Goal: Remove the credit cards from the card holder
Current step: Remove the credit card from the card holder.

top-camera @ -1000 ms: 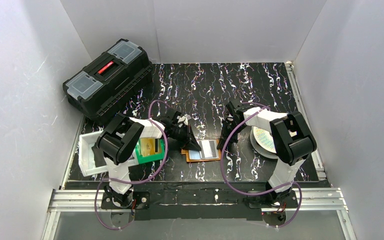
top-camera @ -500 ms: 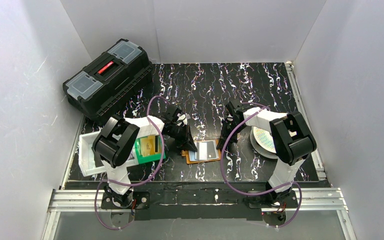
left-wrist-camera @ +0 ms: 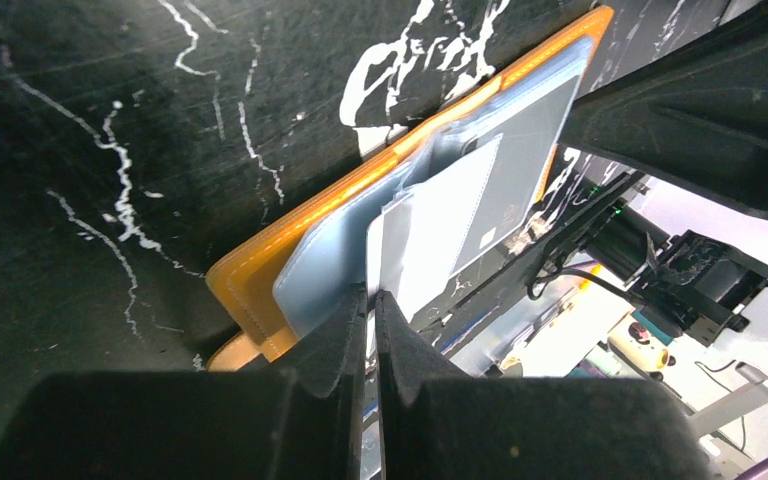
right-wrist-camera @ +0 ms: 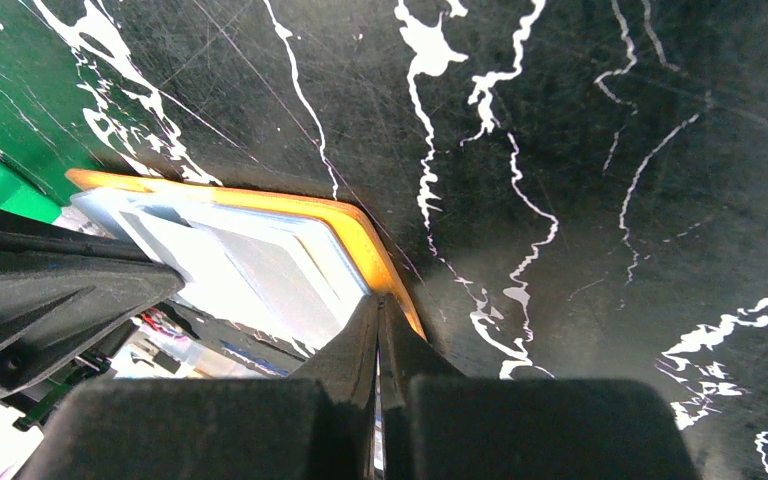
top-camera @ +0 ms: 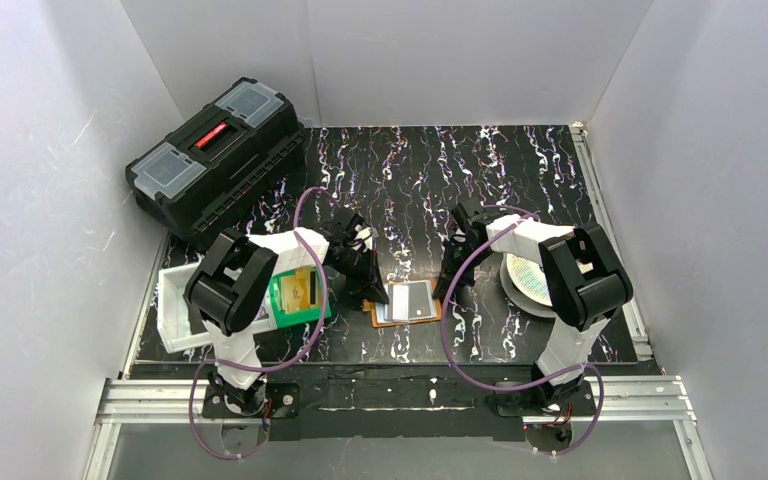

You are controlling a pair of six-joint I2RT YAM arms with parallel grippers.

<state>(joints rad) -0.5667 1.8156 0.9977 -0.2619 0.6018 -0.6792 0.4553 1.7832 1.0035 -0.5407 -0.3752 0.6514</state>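
Observation:
The orange card holder [top-camera: 406,319] lies open on the black marbled table between my two grippers. A dark glossy card [top-camera: 415,299] lies on its silvery inner pockets. My left gripper [top-camera: 371,291] is at the holder's left edge. In the left wrist view its jaws [left-wrist-camera: 371,296] are shut on the edge of a pale glossy card [left-wrist-camera: 415,240] that sticks out of a pocket of the holder [left-wrist-camera: 250,280]. My right gripper [top-camera: 445,287] is at the holder's right edge. In the right wrist view it [right-wrist-camera: 378,300] is shut on the holder's orange edge [right-wrist-camera: 360,235].
A green bin [top-camera: 285,310] holding a gold-yellow card [top-camera: 300,292] and a white tray [top-camera: 172,310] stand under the left arm. A black toolbox [top-camera: 215,155] sits at the back left. A round white patterned disc [top-camera: 525,280] lies under the right arm.
My left gripper has moved a little to the left, and the dark card now shows on the pockets. The right gripper has not moved.

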